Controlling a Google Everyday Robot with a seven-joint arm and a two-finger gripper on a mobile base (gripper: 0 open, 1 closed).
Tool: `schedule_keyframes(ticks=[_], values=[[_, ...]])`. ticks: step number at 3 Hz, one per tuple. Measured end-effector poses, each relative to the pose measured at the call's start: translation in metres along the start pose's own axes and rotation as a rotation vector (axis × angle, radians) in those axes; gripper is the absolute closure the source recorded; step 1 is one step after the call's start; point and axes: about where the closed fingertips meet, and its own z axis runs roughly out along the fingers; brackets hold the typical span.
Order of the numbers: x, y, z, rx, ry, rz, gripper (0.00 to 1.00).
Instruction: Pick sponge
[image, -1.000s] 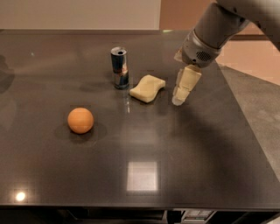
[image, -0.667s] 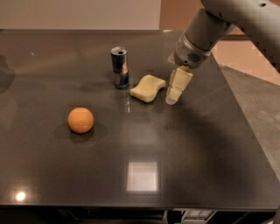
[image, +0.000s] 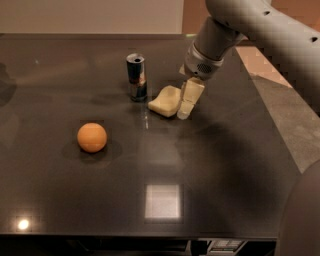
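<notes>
The pale yellow sponge (image: 165, 100) lies flat on the dark table (image: 150, 165), just right of an upright dark can (image: 136, 77). My gripper (image: 186, 106), with cream-coloured fingers pointing down, hangs at the sponge's right edge, its tips close to the table and touching or nearly touching the sponge. The grey arm reaches in from the upper right.
An orange ball (image: 92, 137) sits on the table to the front left. The table's right edge runs beside a grey floor (image: 285, 105). The table's front edge is near the bottom of the view.
My gripper has moved left and a little down, from a gap beside the sponge to right at its right edge. The sponge, can and ball have not moved.
</notes>
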Motion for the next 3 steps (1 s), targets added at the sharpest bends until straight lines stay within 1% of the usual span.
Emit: schedule_keyframes(ticks=[2, 3], values=[[-0.009, -0.006, 0.021, -0.026, 0.042, -0.020, 0.00], [-0.012, -0.006, 0.028, -0.039, 0.083, -0.029, 0.18]])
